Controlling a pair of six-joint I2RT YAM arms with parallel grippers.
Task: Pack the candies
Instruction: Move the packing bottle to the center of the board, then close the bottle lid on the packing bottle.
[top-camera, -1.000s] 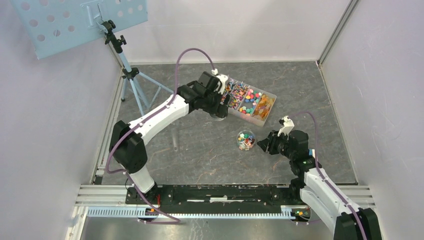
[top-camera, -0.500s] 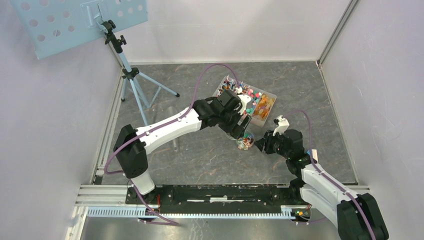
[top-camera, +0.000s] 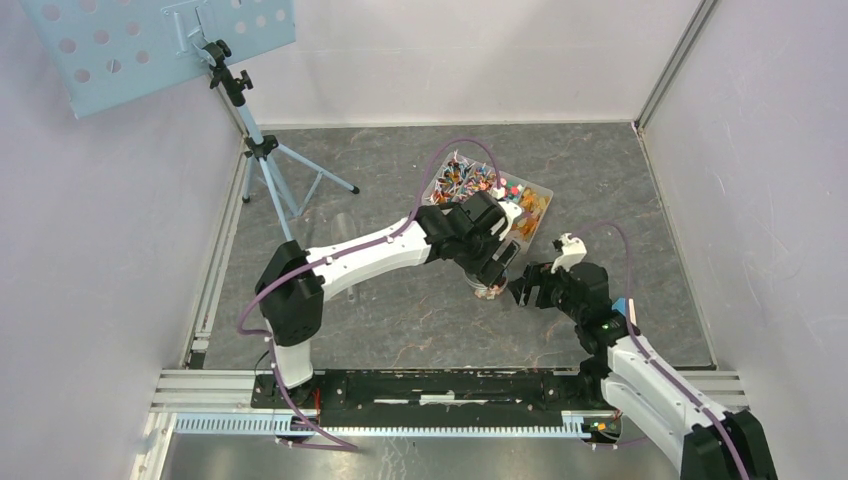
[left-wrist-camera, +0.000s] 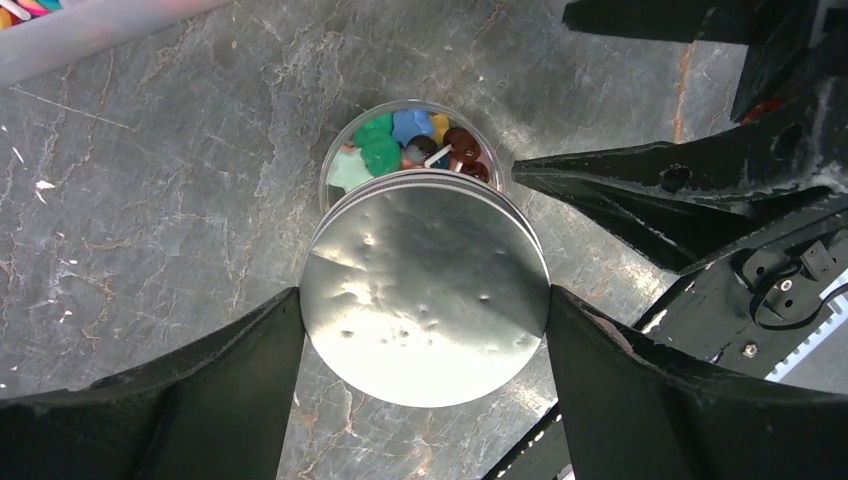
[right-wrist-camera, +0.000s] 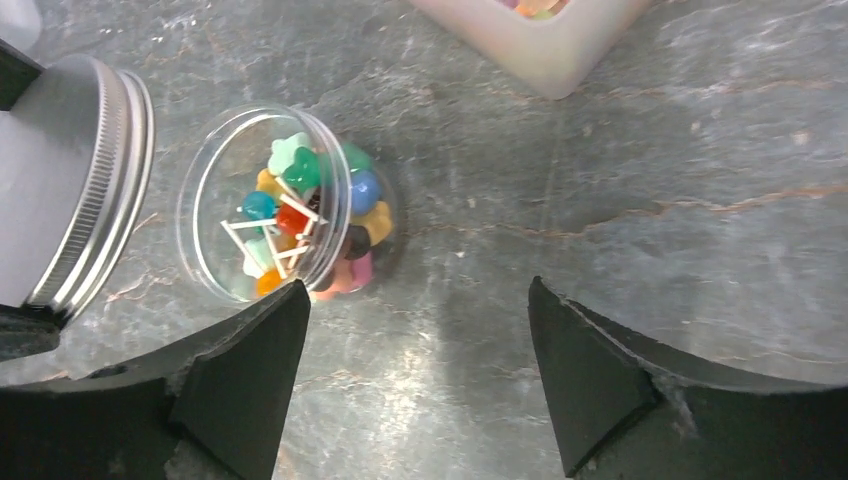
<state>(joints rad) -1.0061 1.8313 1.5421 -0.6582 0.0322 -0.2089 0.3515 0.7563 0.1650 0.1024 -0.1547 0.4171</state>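
Candies (right-wrist-camera: 300, 215) fill the small clear jar (right-wrist-camera: 185, 215) that stands on the grey surface (right-wrist-camera: 620, 190), just ahead of my right arm. More of them lie sorted in the compartment tray (right-wrist-camera: 545, 60) farther back. The jar looks full, with green, blue, yellow, red and pink pieces heaped in it and thin white sticks crossing among them, so I judge the filling done and the closing step in hand.

My left jaws grip the round metal lid (left-wrist-camera: 425, 285) by its edge, one jaw on each side, with its flat top facing my left wrist camera. The lid hangs above the jar but off-centre. From the left wrist it covers only part of the mouth, and sweets show past its far edge. From the right wrist it sits up and to one side of the rim, apart from it. It is not yet seated.

My right jaws are spread wide with nothing between them. They are low over the surface just beside the jar, which lies ahead and off to one side of the gap rather than inside it.

Next I would have to bring the lid square over the mouth, level it, lower it onto the rim and turn it so the thread catches. The jar is light and free-standing, so it would likely spin or slide under that twist. My right jaws should close around its body first to steady it. A stick standing proud of the rim could foul the lid.
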